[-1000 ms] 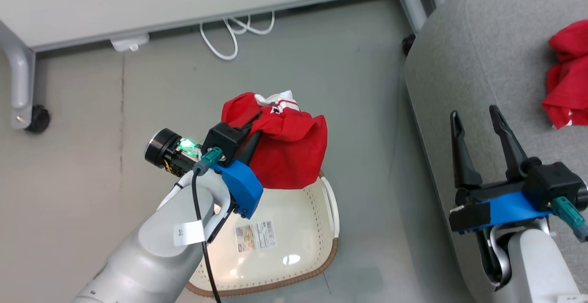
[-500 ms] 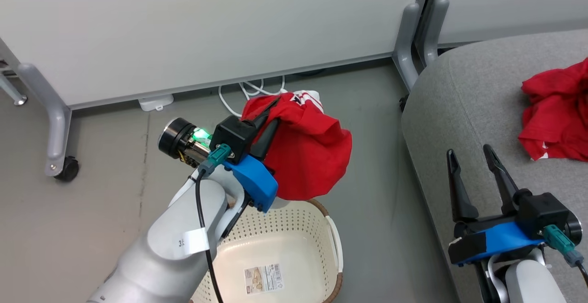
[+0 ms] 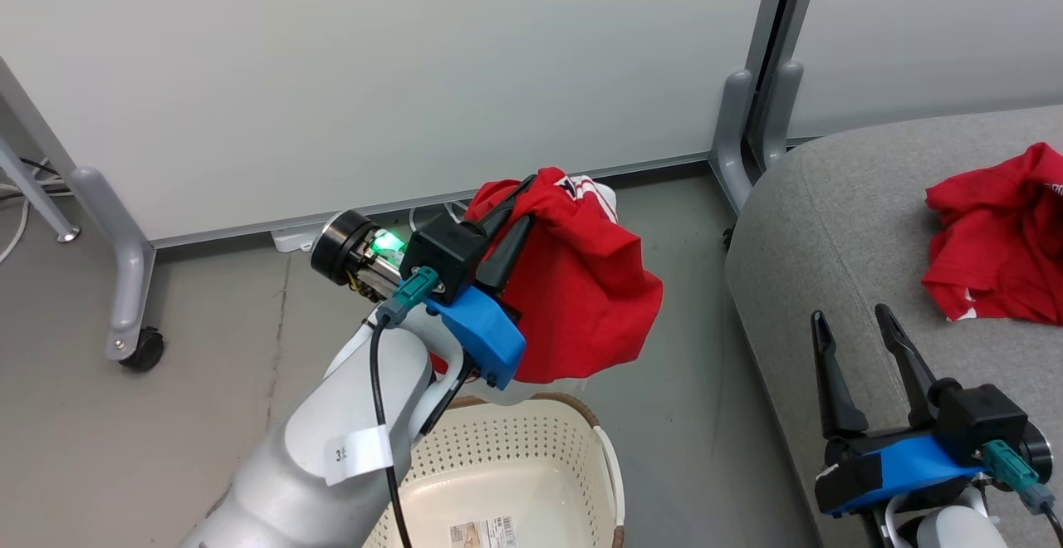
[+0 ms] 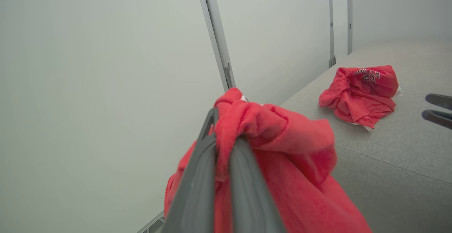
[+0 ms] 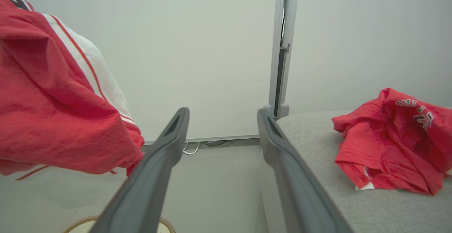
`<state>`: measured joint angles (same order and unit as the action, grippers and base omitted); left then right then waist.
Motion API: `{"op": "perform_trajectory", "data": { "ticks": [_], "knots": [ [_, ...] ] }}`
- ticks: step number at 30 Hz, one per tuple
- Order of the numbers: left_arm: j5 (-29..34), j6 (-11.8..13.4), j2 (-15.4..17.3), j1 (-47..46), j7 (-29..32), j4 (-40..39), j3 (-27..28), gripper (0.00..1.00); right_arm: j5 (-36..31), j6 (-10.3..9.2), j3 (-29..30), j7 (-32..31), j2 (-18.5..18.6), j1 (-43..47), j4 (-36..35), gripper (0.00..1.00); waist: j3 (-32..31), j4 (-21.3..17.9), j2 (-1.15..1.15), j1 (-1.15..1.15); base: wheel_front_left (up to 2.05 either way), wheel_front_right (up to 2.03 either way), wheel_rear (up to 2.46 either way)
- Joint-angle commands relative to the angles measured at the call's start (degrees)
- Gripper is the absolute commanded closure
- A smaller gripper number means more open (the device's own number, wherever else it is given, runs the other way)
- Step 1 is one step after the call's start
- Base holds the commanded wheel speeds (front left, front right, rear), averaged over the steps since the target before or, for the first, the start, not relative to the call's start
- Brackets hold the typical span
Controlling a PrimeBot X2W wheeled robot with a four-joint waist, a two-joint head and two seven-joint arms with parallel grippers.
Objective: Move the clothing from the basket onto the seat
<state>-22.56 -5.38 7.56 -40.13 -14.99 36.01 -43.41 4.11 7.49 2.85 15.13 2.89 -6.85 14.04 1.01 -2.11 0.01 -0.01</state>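
My left gripper [image 3: 527, 199] is shut on a red garment with white striped trim [image 3: 581, 299], which hangs in the air just above the far rim of the cream basket [image 3: 531, 440]. The left wrist view shows the fabric [image 4: 282, 144] bunched between the closed fingers [image 4: 197, 176]. A second piece of red clothing [image 3: 992, 241] lies crumpled on the grey seat [image 3: 830, 224] to the right. My right gripper [image 3: 850, 317] stands open and holds nothing over the seat's near left edge, short of that garment [image 5: 395, 144]. What I see of the basket's floor holds a printed label and no clothing.
White partition panels stand behind on grey legs with a caster [image 3: 141, 349], and a grey post [image 3: 747, 141] rises at the seat's far left corner. A white cable [image 3: 12, 232] lies on the floor at the far left. Grey floor separates basket and seat.
The head view has tilted up, sliding the scene down the picture. My left gripper has lifted the red garment clear of the basket and higher. The right gripper stays open.
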Motion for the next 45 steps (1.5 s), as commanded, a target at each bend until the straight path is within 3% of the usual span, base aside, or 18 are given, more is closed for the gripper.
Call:
{"op": "perform_trajectory", "data": {
  "ticks": [1,13,25,36,45],
  "knots": [
    [0.43,-0.15,0.04,0.51,-0.29,-0.27,0.37,1.0,0.24,0.01,0.08,0.02,-0.01,0.59,0.02,0.0,-0.09,0.05,-0.01,0.01,0.0,0.0,0.0],
    [1.06,-0.54,-0.31,1.15,-0.29,-0.19,0.82,1.0,0.02,0.01,-2.61,0.02,-0.02,-0.71,-1.0,0.0,-0.49,0.48,-0.01,0.01,0.0,0.0,0.0],
    [1.83,-0.96,-1.5,1.29,-0.29,-0.19,0.46,1.0,-0.33,0.01,-15.31,0.02,1.31,-6.79,0.61,0.0,-0.08,1.34,-0.01,0.01,0.0,0.0,0.0],
    [2.77,-1.39,-3.08,1.33,-0.29,-0.9,-1.04,1.0,0.07,0.01,-23.94,0.03,2.6,-15.23,6.04,0.0,0.85,3.12,-0.01,0.01,0.0,0.0,0.0],
    [2.97,-1.66,-3.87,0.64,-0.29,-1.86,-2.74,1.0,0.53,0.01,-26.41,0.02,2.33,-19.4,11.47,0.0,1.83,4.17,-0.01,0.01,0.0,0.0,0.0]
  ]
}}
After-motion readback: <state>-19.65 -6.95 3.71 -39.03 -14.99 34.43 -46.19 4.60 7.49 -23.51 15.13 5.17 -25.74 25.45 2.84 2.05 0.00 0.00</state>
